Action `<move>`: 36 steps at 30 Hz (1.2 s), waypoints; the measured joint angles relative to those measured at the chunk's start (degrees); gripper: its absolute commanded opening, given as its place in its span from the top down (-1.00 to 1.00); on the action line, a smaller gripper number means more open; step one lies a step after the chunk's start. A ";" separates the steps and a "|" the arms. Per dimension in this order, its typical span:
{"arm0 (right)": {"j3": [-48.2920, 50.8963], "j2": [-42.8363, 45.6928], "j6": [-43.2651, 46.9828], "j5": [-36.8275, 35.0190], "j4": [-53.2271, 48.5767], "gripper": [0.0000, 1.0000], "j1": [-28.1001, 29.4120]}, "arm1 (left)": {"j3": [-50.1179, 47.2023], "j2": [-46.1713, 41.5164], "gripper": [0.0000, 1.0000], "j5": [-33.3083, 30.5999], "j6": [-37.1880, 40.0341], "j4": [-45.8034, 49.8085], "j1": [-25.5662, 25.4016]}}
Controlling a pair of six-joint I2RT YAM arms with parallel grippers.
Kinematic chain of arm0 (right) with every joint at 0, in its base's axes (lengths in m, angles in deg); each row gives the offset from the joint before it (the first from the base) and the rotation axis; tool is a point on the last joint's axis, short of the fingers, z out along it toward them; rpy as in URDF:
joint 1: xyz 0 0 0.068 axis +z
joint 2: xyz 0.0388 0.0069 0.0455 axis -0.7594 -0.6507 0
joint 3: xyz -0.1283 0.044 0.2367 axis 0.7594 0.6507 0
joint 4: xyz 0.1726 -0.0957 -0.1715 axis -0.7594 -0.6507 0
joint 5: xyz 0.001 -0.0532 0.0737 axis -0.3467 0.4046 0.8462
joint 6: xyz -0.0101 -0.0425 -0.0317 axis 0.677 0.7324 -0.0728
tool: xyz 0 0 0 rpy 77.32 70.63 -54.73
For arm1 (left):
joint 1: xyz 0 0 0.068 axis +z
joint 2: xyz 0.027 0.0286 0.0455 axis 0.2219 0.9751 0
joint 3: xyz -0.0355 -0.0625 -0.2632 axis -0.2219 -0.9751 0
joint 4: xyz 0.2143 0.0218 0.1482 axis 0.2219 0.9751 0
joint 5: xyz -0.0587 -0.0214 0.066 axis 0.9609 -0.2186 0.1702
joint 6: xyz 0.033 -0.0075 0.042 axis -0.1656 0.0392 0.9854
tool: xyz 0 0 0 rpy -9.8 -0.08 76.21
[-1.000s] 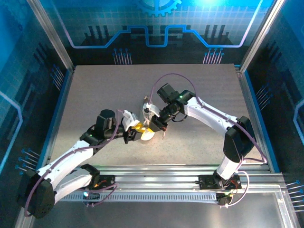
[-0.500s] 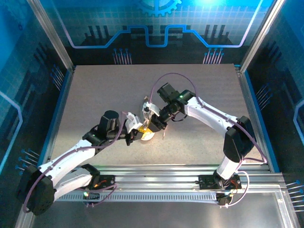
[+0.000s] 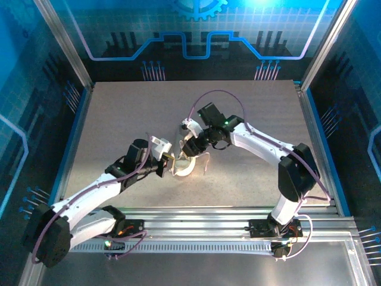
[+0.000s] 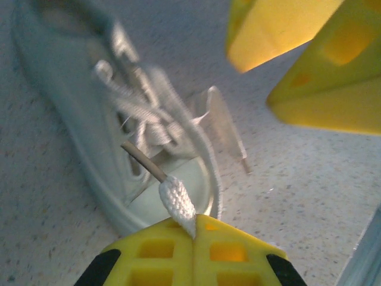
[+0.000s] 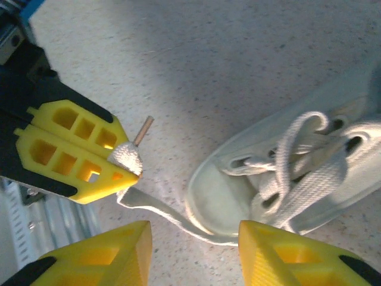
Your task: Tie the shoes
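Left end effector (image 4: 194, 226): it has just clamped shut on the free lace end. The woven tip is pinched right at its fingertips, a little off the shoe's toe.
Right end effector (image 5: 195, 232): it has just let go. Its jaws stand partly apart, straddling the lace without gripping it.
Lace (image 5: 158, 211): it runs slack above the desk from the toe to the left pinch.
Aglet (image 5: 144, 127): it pokes out beyond the closed left fingers.
What it means: I read this as a hand-over. The left now holds this end, so the right is free to go for the other strand. No bow is made yet.
Desk (image 3: 119, 119): speckled grey, and bare around the work.
Near rail (image 3: 238, 217): it lies well apart from the shoe and is no obstacle.
Shoe (image 3: 183, 168): it sits mid-desk between the two arms.
Crossed lacing (image 5: 309, 173): it is piled loosely over the tongue. It may be a first crossing, but the left wrist view is too blurred to be sure.
In the way: the right's fingers hang just beside the left's pinch, so they crowd the toe.
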 measured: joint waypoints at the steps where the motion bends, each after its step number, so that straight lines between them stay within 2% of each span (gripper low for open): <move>1: -0.07 -0.96 -0.68 -1.20 0.50 0.22 0.02 | 0.04 1.03 1.00 -0.17 -0.63 0.04 0.33; 12: -1.81 -8.92 -2.32 -10.60 1.92 0.31 1.49 | 0.07 3.08 1.00 -0.92 -1.38 -0.04 0.83; 18: -3.19 -9.86 -2.23 -15.56 2.64 0.41 3.32 | 0.07 3.08 1.00 -0.92 -0.20 -0.02 0.83; 26: -3.56 -9.84 -2.32 -23.71 3.21 0.38 6.51 | 0.72 3.08 1.00 -0.92 0.94 0.00 0.83; 33: -4.07 -9.42 -2.91 -25.14 3.63 0.58 6.67 | 0.76 3.08 1.00 -0.92 0.96 0.00 0.83; 36: -4.61 -9.42 -3.39 -24.70 3.96 0.58 6.84 | 0.76 3.08 1.00 -0.92 0.96 -0.02 0.83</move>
